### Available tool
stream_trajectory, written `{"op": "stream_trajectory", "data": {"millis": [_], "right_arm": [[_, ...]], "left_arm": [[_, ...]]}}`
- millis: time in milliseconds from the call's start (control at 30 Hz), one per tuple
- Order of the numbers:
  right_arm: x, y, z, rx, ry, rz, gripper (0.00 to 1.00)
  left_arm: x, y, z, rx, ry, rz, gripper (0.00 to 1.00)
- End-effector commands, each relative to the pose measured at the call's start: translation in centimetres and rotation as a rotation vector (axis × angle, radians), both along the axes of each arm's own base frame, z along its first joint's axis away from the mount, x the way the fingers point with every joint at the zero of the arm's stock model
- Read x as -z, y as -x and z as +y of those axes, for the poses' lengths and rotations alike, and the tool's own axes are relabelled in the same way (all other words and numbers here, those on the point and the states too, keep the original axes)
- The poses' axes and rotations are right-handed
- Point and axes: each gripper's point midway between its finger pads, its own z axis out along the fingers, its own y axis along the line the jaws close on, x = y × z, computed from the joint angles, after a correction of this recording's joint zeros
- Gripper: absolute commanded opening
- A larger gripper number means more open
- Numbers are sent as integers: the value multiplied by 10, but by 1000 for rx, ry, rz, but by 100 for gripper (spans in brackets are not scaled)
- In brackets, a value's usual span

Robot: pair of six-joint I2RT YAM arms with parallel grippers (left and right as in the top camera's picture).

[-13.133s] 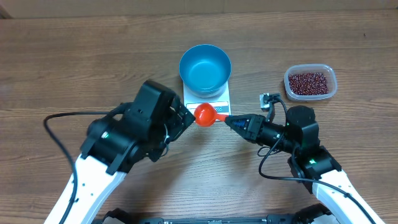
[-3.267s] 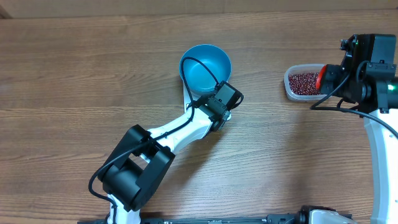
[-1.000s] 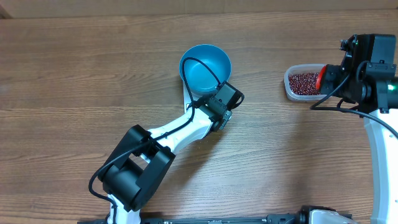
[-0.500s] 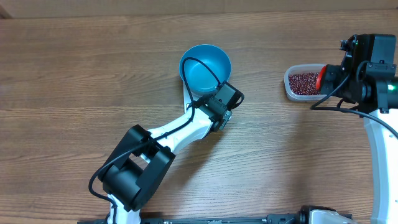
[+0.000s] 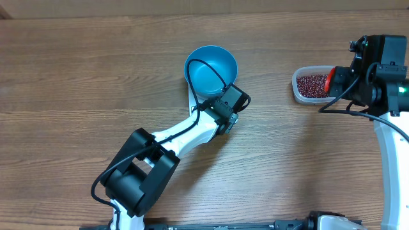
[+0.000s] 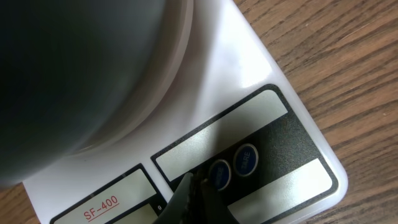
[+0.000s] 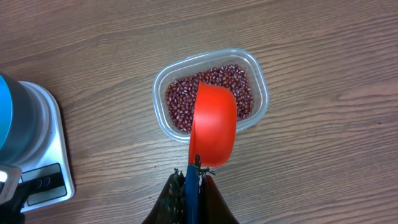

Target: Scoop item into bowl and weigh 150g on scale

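Beans (image 7: 179, 102): loose maroon heap in clear tub (image 7: 157, 99), toward the right of the desk (image 5: 96, 76), well apart from the scale. Orange-red scoop (image 7: 214, 124) hangs over the heap and hides its middle. The handle end is pinched in the right hand (image 7: 193, 171). Blue bowl (image 5: 211, 67) stands on the white scale (image 6: 249, 81). Left hand (image 6: 194, 186) is pressed together and empty, tips at the scale's round buttons (image 6: 245, 160); contact not discernible.
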Motion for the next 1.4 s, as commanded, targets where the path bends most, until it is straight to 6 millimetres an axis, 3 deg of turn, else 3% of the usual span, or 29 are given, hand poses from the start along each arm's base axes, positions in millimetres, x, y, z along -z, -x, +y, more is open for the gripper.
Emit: {"op": "stream_trajectory", "data": {"millis": [0,400,967,1367], "right_arm": [[-12,-5,0,-2,2,-33,4],[-12,-5,0,-2,2,-33,4],[-12,-5,0,-2,2,-33,4],[-12,-5,0,-1,3,-35,4]], "left_arm": [[15,2,17,-39,-40,29,4],[17,6,20,-39,-56,46,4],[18,10,10,-14,-8,72,4],[8,7,8,-13,8,52,4]]}}
